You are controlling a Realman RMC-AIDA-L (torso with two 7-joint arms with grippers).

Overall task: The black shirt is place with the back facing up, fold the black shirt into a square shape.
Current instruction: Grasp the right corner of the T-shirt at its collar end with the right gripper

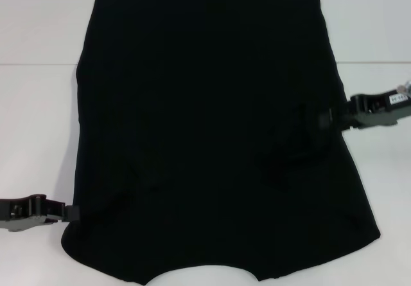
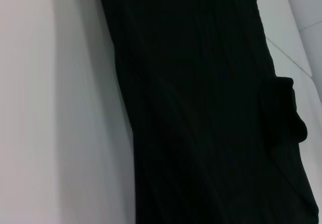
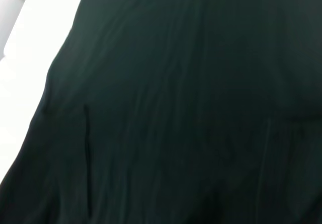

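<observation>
The black shirt [image 1: 212, 132] lies flat across the middle of the white tabletop [image 1: 38, 138], still at full body width, about as wide as it is tall: both sleeves look tucked in, with neither sticking out, a straight edge at 12 o'clock and a curved, notched edge at 6 o'clock. So the step in hand looks like the change from sleeve folds to the lengthwise fold that would make the square.

The left hand [image 1: 72, 213] sits at about 8 o'clock of the shirt, its tip right at the cloth's lower left edge. The right hand [image 1: 329, 120] is at about 3 o'clock, its tip reaching onto the right edge, where the fabric puckers slightly. Black fingers against black cloth hide the jaws, so I cannot tell whether either hand is open, closed or pinching fabric. The left wrist view shows only the long fold edge on the tabletop with a small lump of cloth on the far side; the right wrist view is filled with wrinkled black fabric.

The next move, as I judge it, calls for both hands to take matching corners at one end and carry that end over toward the other. As they stand, the hands are at unequal heights, which could skew the fold.

Nothing else shows on the tabletop, and nothing blocks either arm. The risks are the tucked sleeves slipping open and thick layers escaping a shallow pinch.
</observation>
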